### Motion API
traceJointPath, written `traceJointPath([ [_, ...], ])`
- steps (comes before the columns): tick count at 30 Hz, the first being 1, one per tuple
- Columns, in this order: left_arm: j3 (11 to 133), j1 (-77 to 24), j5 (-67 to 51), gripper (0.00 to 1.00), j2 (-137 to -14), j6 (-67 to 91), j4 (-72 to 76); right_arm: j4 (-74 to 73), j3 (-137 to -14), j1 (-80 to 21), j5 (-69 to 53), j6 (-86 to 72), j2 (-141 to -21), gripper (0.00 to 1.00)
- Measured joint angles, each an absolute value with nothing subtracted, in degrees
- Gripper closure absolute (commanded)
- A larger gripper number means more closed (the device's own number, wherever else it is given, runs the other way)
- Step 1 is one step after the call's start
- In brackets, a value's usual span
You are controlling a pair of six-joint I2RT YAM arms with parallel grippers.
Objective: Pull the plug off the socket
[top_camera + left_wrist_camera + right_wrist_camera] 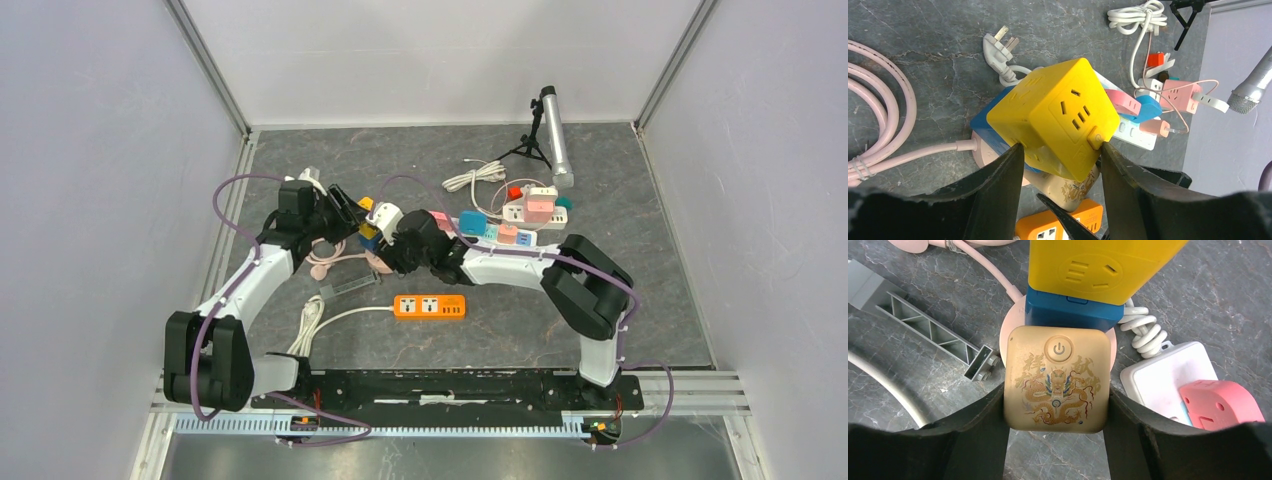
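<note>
A yellow cube socket (1058, 115) is joined to a blue adapter (985, 125), with a cream plug block (1055, 380) printed with a gold dragon beside them. The cluster rests on a pink round base (979, 150). My left gripper (1060, 155) is closing on the yellow cube's sides. My right gripper (1055, 407) is shut on the cream block, its fingers (983, 420) pressed flat on both sides. In the top view both grippers (345, 215) (398, 238) meet over the cluster at the table's middle left.
An orange power strip (429, 306) lies near the front. A white strip with pink and blue plugs (520, 222) sits to the right. A grey bracket (933, 325), pink coiled cord (878, 125), white plug (998, 47) and silver microphone on a tripod (555, 135) lie around.
</note>
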State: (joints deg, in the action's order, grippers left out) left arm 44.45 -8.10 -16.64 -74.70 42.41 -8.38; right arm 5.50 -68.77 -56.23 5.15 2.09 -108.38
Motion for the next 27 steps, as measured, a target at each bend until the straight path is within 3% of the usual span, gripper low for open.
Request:
traceJointPath([
  [8, 44.38, -8.88, -14.55, 0.39, -74.76, 43.68, -7.46, 6.48, -68.23, -52.16, -3.68, -2.52, -107.94, 1.00],
  [15, 44.18, -9.65, -13.82, 0.41, -74.70, 44.10, -7.16, 5.48, -68.40, -55.66, 4.73, 2.00, -107.72, 1.00],
  [23, 43.33, -10.39, -13.52, 0.41, -74.72, 45.80, -5.19, 11.55, -61.60, -49.28, -6.98, -5.43, -103.57, 1.00],
  [27, 43.11, -10.41, -13.41, 0.41, -74.74, 45.87, -4.69, 11.00, -62.02, -51.18, -4.19, -2.37, -103.55, 1.00],
])
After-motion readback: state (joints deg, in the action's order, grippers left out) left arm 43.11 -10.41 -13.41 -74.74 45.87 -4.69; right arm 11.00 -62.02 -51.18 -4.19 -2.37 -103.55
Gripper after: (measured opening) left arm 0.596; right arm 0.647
